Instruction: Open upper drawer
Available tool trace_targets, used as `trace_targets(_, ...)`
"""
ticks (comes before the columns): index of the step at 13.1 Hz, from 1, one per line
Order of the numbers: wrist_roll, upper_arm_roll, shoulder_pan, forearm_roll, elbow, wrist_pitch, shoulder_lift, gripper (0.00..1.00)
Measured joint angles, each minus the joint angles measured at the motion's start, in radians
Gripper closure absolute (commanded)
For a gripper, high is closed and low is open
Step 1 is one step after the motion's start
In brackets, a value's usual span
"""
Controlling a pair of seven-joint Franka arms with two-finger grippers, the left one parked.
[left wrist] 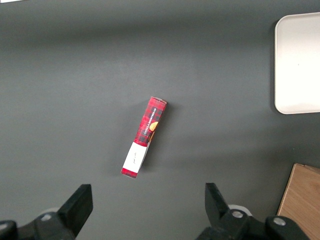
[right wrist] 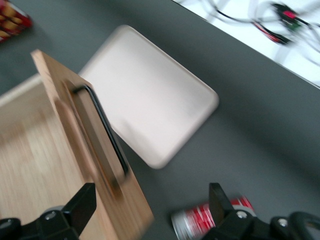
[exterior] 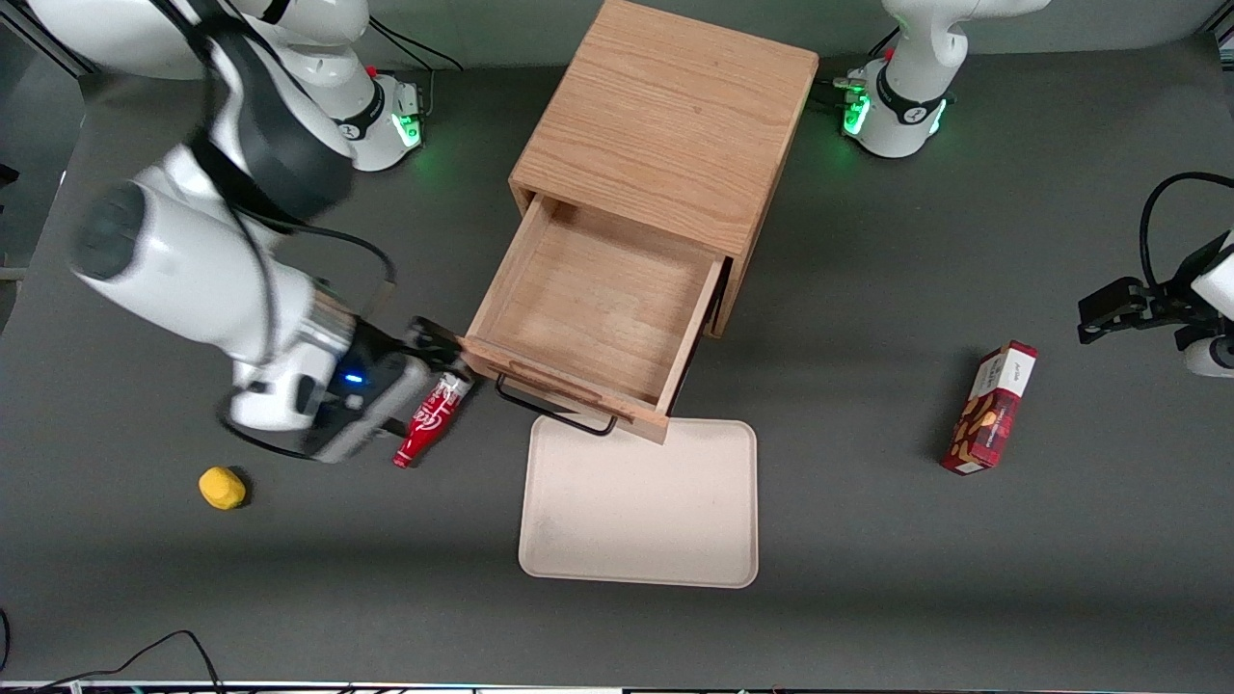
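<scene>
The upper drawer (exterior: 588, 308) stands pulled out; the end effector (exterior: 439, 359), fingers spread and empty, is too high to knock the red can (exterior: 431, 420) rolling as it moves.

From my station I count one oak cabinet (exterior: 665, 116) on the counter (exterior: 868, 598), with one upper drawer (exterior: 593, 313) pulled out and one black wire handle (exterior: 557, 412) on it. One beige tray (exterior: 641, 525). One red soda can (exterior: 431, 422) lying on its side. One red snack box (exterior: 991, 409). One small yellow object (exterior: 222, 488). One end effector (exterior: 445, 355) on my working arm, beside the drawer's front corner above the can, its two fingers spread apart.
</scene>
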Motion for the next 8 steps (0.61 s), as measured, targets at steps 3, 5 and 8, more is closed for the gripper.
trace_targets(3, 0.087, -0.141, -0.044, 0.010, -0.017, -0.233, -0.168, 0.00)
trace_targets(5, 0.206, -0.223, -0.045, 0.012, -0.097, -0.284, -0.281, 0.00)
trace_targets(8, 0.319, -0.305, -0.045, 0.013, -0.260, -0.291, -0.405, 0.00)
